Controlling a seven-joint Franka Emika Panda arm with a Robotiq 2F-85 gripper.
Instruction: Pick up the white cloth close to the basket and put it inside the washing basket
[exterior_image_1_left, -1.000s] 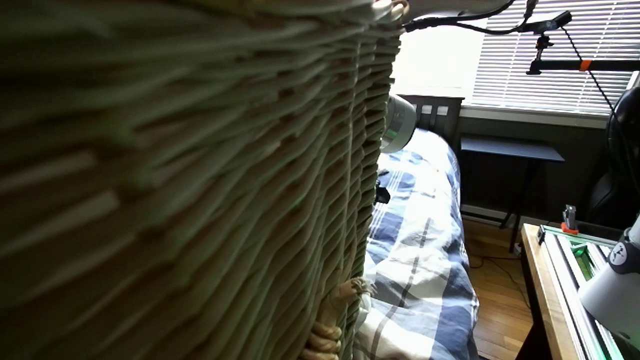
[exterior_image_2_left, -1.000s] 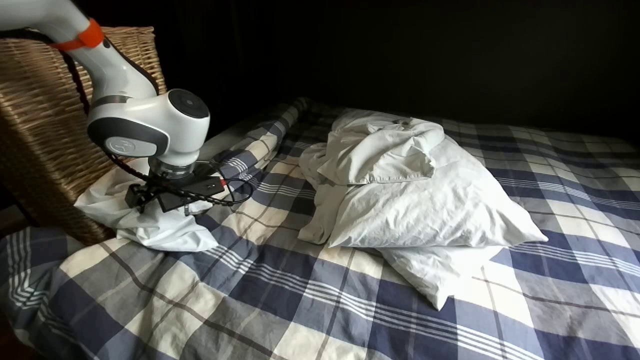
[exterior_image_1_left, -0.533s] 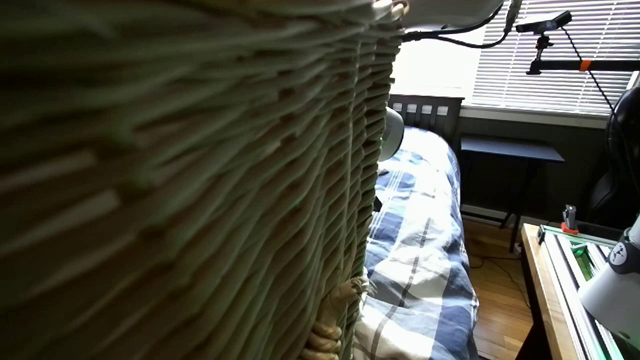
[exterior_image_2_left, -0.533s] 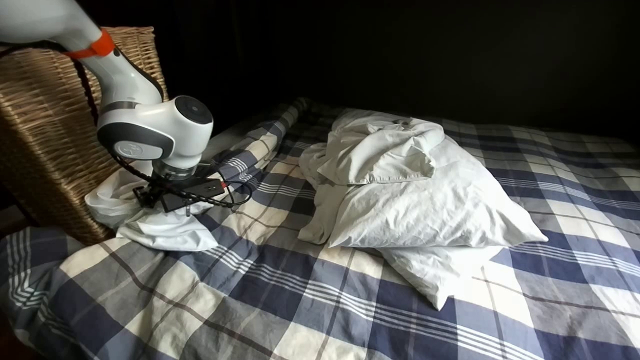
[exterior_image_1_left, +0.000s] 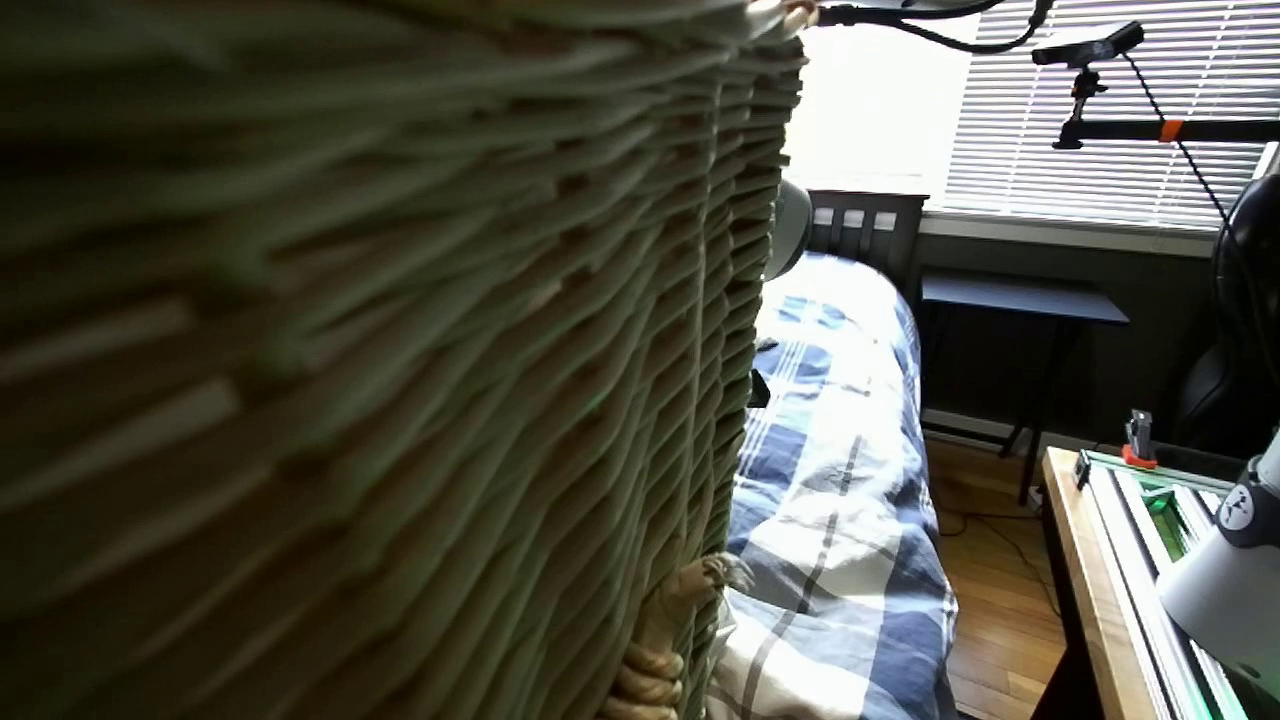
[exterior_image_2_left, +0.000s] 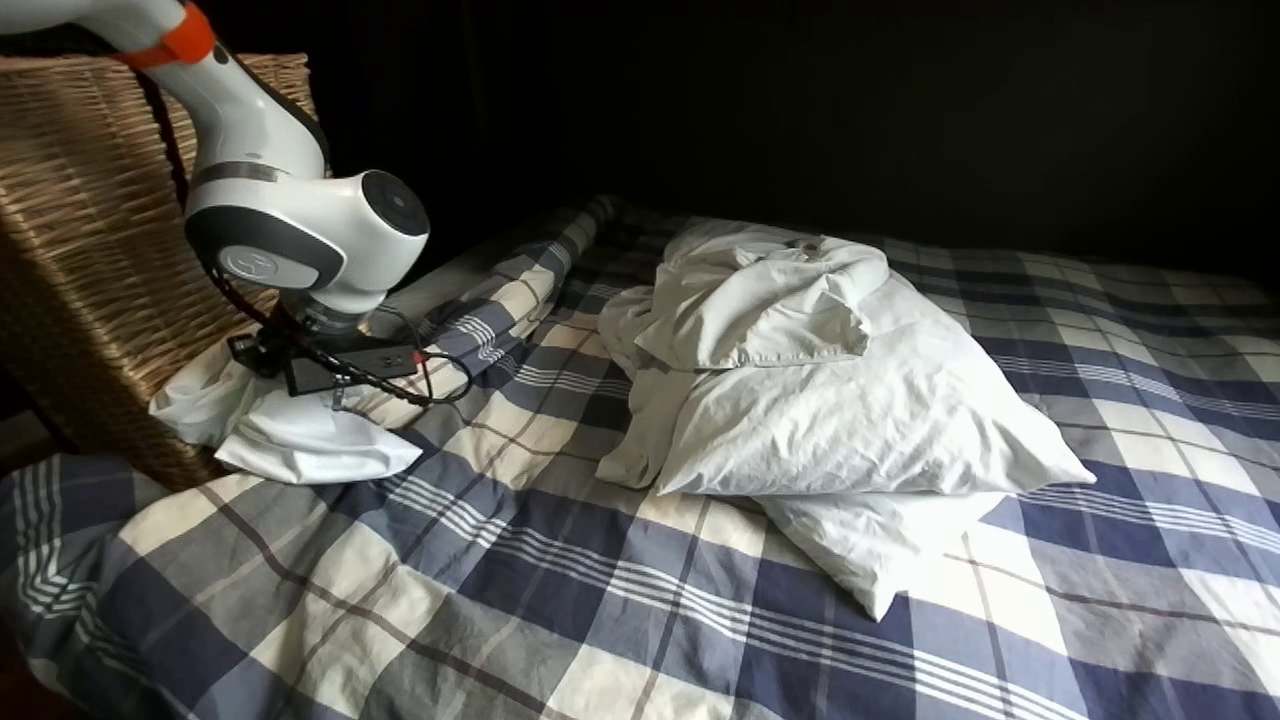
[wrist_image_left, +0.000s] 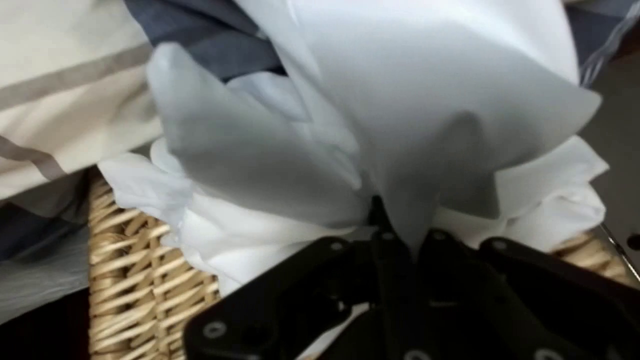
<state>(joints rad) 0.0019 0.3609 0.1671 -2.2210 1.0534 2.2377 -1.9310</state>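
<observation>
– So, you look about halfway: your claw (wrist_image_left: 406, 234) is clenched on a pinch of the white cloth (exterior_image_2_left: 312, 440), and folds fan out from its fingertips in the wrist view. The cloth is outside the wicker basket (exterior_image_2_left: 95, 230), low down, just beside its wall.

– Don't count the lift as finished, though. You can't be sure the cloth's lower edge hangs free, and white fabric (exterior_image_2_left: 188, 404) lies against the basket; whether it belongs to your piece, I can't tell.

– Then your remaining work is probably most of the carry: up past the basket's rim (exterior_image_2_left: 275, 60), over, and let go inside. In an exterior view your claw sits well below that rim.

– And no view shows you the basket's inside, so judge the drop carefully. The white pillow (exterior_image_2_left: 860, 430), well apart from the basket, seems no part of your job.
</observation>
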